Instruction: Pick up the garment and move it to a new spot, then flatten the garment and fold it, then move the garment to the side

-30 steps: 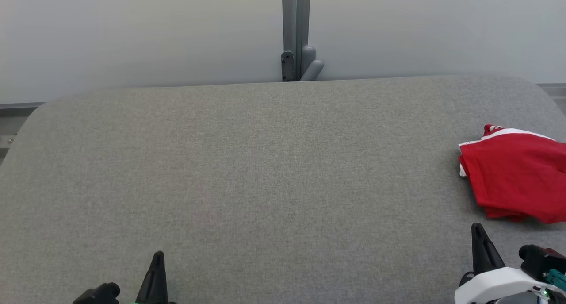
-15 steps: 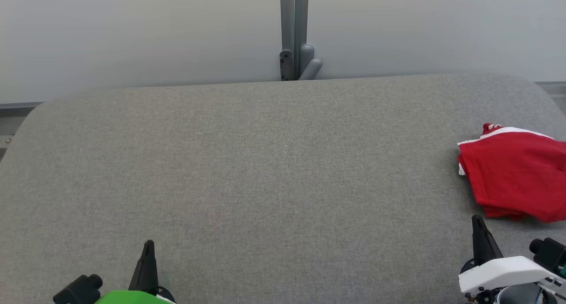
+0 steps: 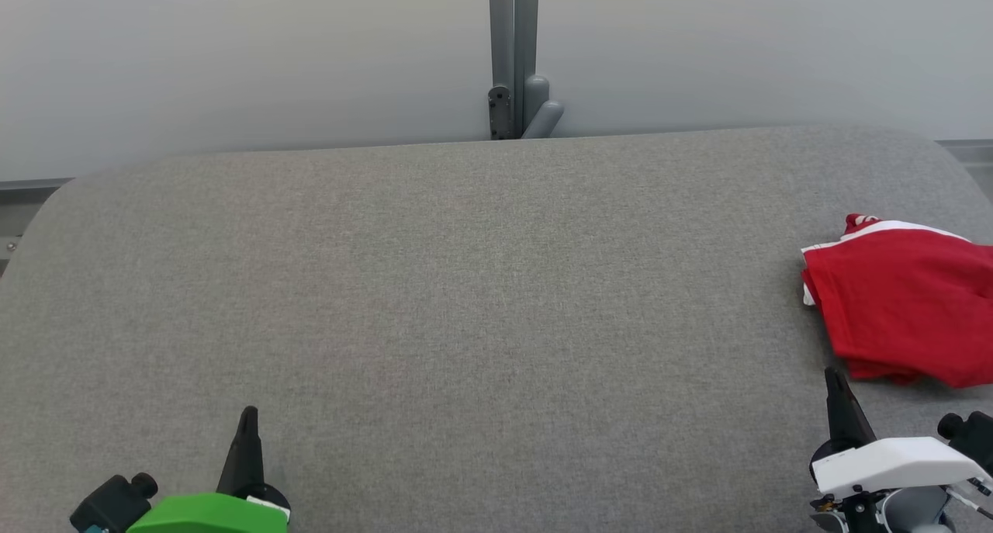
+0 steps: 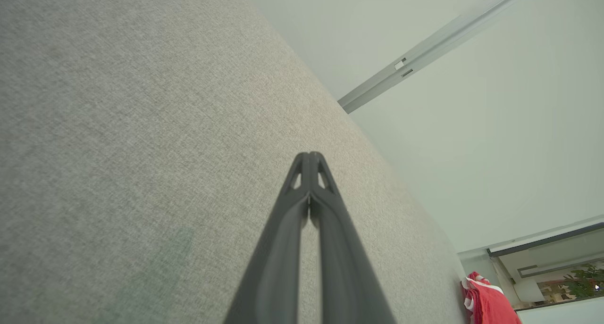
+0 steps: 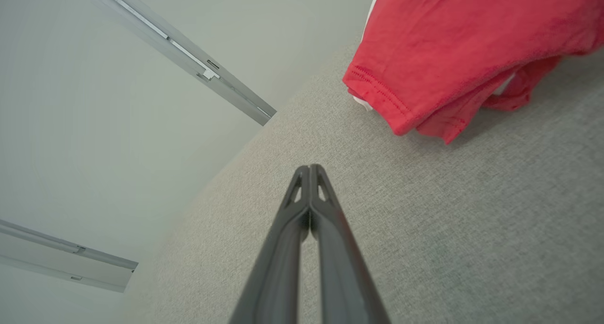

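Red garment [image 3: 904, 308], prob. folded, near R hand [image 3: 833, 373], L hand [image 3: 248, 411], both closed

Lighting: I log all three feeds as bright, even and diffuse, with a thin soft shadow under the garment [image 3: 904, 300] on the worktop [image 3: 465, 285]. Head feed sharp; wrist feeds wide-angle, the worktop edge curving, the right end effector [image 5: 310, 166] going soft toward the bottom border, a faint green cast in my left wrist feed.
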Tool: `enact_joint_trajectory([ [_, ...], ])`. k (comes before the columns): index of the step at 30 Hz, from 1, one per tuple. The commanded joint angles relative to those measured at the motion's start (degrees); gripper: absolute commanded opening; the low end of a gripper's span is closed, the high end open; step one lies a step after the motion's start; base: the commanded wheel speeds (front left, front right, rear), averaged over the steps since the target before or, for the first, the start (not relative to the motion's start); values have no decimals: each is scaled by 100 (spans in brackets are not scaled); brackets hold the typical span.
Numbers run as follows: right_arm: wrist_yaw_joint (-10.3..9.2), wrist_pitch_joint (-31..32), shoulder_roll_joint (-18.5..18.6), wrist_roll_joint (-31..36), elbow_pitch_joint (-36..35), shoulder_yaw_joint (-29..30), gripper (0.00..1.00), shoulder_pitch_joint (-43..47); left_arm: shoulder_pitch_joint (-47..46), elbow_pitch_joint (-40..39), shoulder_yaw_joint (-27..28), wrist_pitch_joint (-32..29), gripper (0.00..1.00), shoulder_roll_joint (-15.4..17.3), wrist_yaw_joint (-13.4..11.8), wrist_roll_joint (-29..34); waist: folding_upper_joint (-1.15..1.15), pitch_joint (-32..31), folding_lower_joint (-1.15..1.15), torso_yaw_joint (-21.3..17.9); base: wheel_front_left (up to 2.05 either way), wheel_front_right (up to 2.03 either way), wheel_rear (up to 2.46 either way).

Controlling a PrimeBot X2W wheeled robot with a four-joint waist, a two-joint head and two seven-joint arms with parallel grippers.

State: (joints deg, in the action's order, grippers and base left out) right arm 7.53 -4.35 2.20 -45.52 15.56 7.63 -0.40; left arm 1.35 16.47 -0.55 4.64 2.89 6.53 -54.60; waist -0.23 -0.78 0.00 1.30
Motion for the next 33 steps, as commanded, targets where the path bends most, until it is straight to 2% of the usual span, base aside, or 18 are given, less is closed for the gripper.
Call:
enact_joint_trajectory([
  [1, -2, 59, 39, -260, -83, -8, 0, -148, -197, -97, 42, -45, 0, 52, 23, -230, 8, 2, 0, -3, 0, 0, 0],
  [33, -2, 560, 60, -2383, -128, -42, 0, -378, -516, -149, 334, -542, 0, 59, 67, -1967, 14, 39, 0, -53, 0, 0, 0],
])
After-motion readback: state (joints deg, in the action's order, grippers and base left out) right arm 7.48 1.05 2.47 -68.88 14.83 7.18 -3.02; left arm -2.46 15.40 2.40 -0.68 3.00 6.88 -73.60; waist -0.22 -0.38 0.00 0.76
